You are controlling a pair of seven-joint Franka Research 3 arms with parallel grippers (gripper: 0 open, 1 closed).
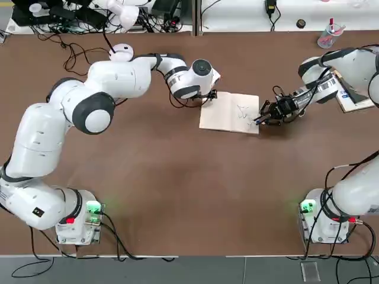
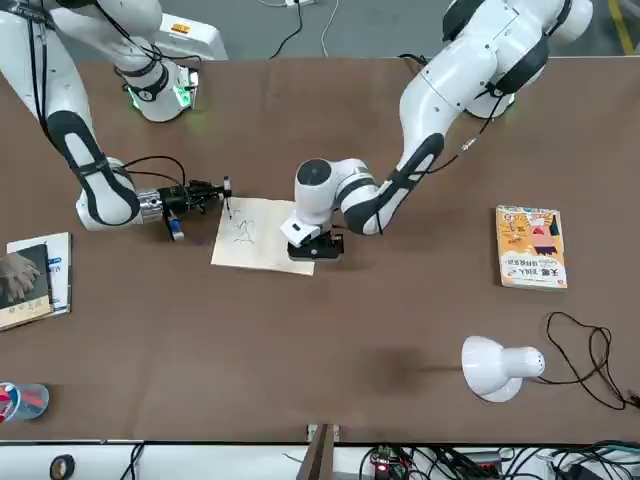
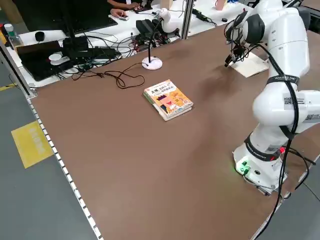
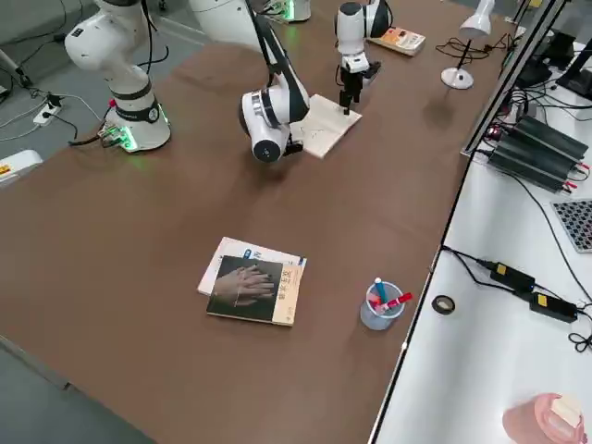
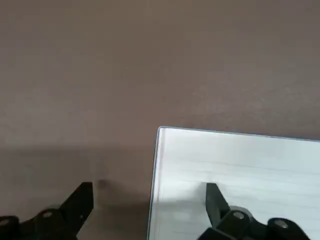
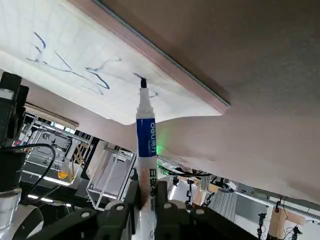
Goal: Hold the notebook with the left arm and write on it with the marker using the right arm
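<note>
The notebook [image 1: 228, 111] lies open in the middle of the table, its cream page [image 6: 75, 55] marked with dark blue scribbles. My left gripper [image 1: 209, 94] stands open on the notebook's far left corner. In the left wrist view one finger [image 5: 216, 199] rests over the page [image 5: 240, 160] and the other finger [image 5: 81, 200] is over bare table. At the notebook's right edge, my right gripper [image 1: 266, 115] is shut on the marker [image 6: 146, 142]. The marker's dark tip touches the page beside the scribbles.
An orange-yellow book [image 2: 530, 247] and a white desk lamp [image 2: 498, 366] with its cable lie on the left arm's side. On the right arm's side are a dark-covered book [image 2: 35, 280] and a clear cup of pens [image 4: 380, 305].
</note>
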